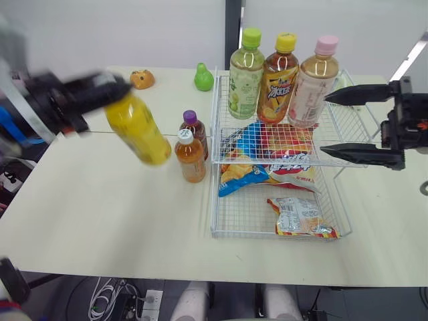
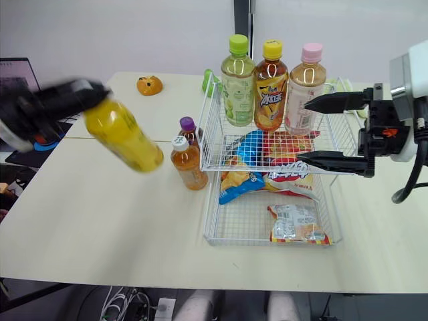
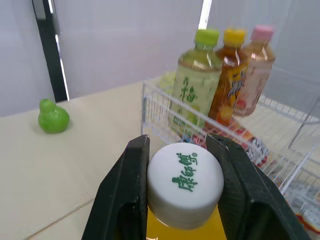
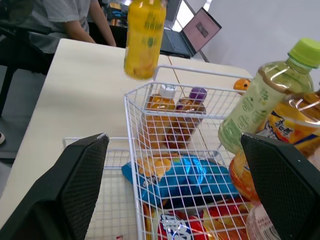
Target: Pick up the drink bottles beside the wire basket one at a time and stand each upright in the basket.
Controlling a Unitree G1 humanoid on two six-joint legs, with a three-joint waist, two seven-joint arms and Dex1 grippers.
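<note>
My left gripper [image 1: 107, 90] is shut on the white cap [image 3: 185, 182] of a yellow drink bottle [image 1: 139, 130]. It holds the bottle tilted in the air over the table, left of the wire basket [image 1: 214, 194]. An orange tea bottle with a white cap [image 1: 190, 157] and a dark bottle with a purple cap [image 1: 194, 128] stand just left of the basket. On the basket's upper tier three bottles stand upright: green-capped [image 1: 246, 73], yellow-capped [image 1: 278, 80], pink-capped [image 1: 313, 81]. My right gripper [image 1: 324, 124] is open at the basket's right side, near the pink-capped bottle, with nothing between its fingers.
Snack bags [image 1: 267, 160] lie in the basket's lower tier. At the back of the table sit an orange toy [image 1: 142, 79] and a green toy [image 1: 203, 78]. A seated person [image 4: 65, 15] and a laptop [image 4: 192, 35] are beyond the table's left end.
</note>
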